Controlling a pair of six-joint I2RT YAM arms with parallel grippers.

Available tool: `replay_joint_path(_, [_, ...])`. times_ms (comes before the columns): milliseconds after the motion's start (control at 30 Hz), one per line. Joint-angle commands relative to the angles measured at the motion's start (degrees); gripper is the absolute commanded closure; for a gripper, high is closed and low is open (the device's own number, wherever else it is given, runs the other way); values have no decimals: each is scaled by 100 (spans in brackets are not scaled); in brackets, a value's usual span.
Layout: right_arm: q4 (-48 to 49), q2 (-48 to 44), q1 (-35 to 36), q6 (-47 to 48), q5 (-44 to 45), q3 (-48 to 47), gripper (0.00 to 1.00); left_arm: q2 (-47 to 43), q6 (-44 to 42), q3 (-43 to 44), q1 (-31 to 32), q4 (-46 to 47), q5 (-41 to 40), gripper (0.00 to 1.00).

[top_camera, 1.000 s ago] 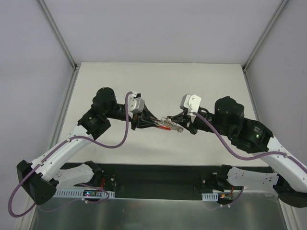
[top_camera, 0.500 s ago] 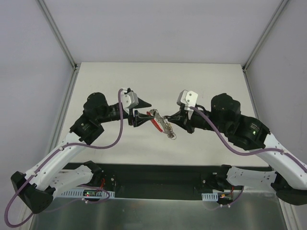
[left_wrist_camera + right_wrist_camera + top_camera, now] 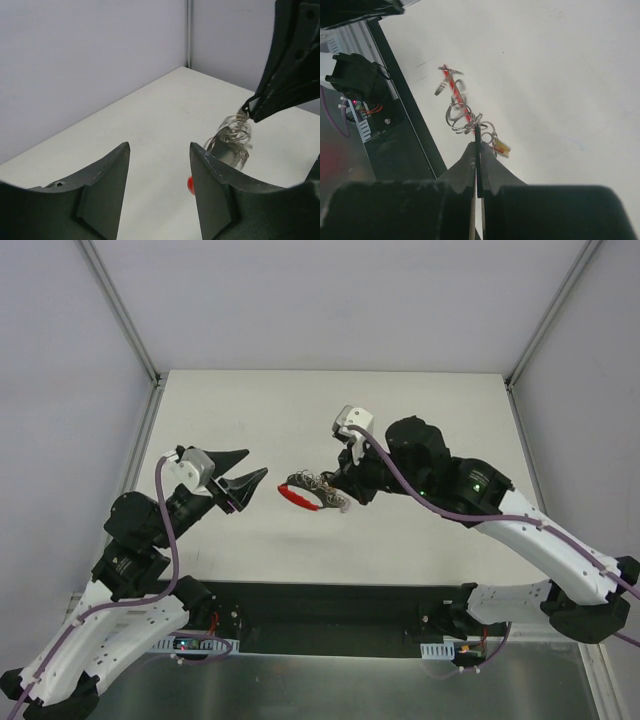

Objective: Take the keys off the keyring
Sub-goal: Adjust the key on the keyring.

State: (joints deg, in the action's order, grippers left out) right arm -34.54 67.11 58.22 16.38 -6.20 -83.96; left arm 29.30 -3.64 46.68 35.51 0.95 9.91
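My right gripper (image 3: 337, 490) is shut on the keyring (image 3: 312, 486), a tangle of thin wire loops hanging above the table. A red plastic piece (image 3: 293, 497) trails from its left end. In the right wrist view the jaws meet on a thin dark blade at the gripper (image 3: 477, 131), with the keyring (image 3: 459, 113), the red piece (image 3: 450, 81) and a small yellow-red tag (image 3: 501, 146) beyond. I cannot pick out single keys in the silvery bunch (image 3: 233, 140). My left gripper (image 3: 243, 482) stands open and empty, well left of the bunch; its fingers (image 3: 107, 185) frame bare table.
The white table (image 3: 420, 430) is bounded by grey walls at the back and sides. A black rail (image 3: 330, 605) with the arm bases runs along the near edge. The right gripper's dark finger (image 3: 287, 70) fills the upper right of the left wrist view.
My left gripper opened, let go of the bunch and drew back to the left. The right gripper kept the keyring and carried it leftward.
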Motion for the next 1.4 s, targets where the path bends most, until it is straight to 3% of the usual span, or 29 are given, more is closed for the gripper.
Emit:
replay_joint_path(0, [159,372,-3,-601,145,-401,99,-74,91,-45,-44,-735,-505,48])
replay_joint_path(100, [238,610,5,-768,110,-480,99,120,39,149,-44,-1448,-711,48])
replay_joint_path(167, [229,777,-12,-917,180,-524,99,59,143,114,-44,-1501,189,52])
replay_joint_path(433, [36,1076,-91,-1313,584,-639,99,-478,899,61,-44,-870,2162,54])
replay_joint_path(633, [-193,1181,-152,-1559,1076,-806,99,-118,1585,-52,-35,-141,3120,58])
replay_joint_path(833, [-298,1190,-232,-1796,1244,-832,99,172,1770,-789,105,861,2640,65])
replay_joint_path(1067, [-307,1173,-284,-1919,1314,-823,99,945,1366,-1345,658,2565,2463,72])
replay_joint_path(1367, [-290,1076,-337,-1972,1156,-744,99,1657,646,-1776,993,3842,935,73])
